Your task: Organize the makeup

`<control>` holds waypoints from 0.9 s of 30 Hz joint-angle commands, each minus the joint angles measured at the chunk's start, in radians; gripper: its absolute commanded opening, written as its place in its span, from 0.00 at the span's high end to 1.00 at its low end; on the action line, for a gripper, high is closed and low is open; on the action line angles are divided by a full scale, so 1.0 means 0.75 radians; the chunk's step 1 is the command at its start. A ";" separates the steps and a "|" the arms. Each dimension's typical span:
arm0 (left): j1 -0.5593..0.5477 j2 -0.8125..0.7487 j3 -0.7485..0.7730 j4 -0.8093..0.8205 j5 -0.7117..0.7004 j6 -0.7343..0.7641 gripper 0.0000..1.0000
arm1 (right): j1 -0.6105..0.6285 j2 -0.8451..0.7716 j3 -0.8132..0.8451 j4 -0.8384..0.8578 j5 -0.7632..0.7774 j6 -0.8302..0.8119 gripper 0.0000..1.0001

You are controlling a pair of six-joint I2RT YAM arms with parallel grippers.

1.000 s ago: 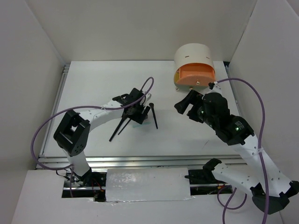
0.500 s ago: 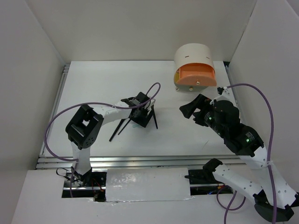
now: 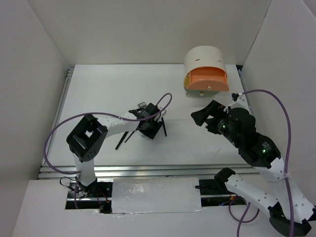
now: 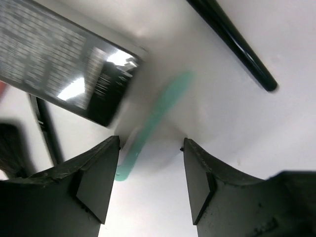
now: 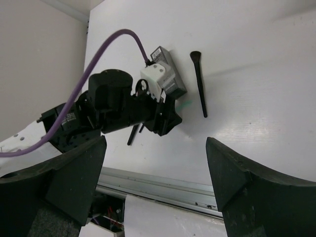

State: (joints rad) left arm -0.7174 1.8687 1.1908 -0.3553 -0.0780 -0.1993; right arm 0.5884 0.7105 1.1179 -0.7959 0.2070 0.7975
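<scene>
The left gripper (image 4: 150,163) is lowered close over the table (image 3: 98,94), its jaws parted and holding nothing. Between them a mint-green stick (image 4: 154,122) is seen lying flat; it is blurred, so contact with a finger cannot be judged. Just beyond it lie a dark grey box (image 4: 64,64) and a thin black brush (image 4: 232,44). Off to the right, the right gripper (image 3: 204,112) is spread wide and empty. Farthest back, a cream box (image 3: 204,61) is set by the wall.

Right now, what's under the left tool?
Under the open left tool, a mint-green stick lies flat on the table. A dark grey box sits beside it, and a black brush lies farther off. In the top view the tool hides most of the stick.
</scene>
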 commanded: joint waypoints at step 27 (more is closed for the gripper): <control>-0.103 0.057 -0.064 -0.246 -0.056 -0.196 0.77 | -0.007 -0.109 -0.077 0.073 0.041 0.060 0.11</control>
State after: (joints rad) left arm -0.7868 1.8587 1.1858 -0.4210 -0.1310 -0.3195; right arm 0.5880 0.6407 1.0721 -0.7704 0.2100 0.8406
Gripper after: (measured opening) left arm 0.304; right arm 0.892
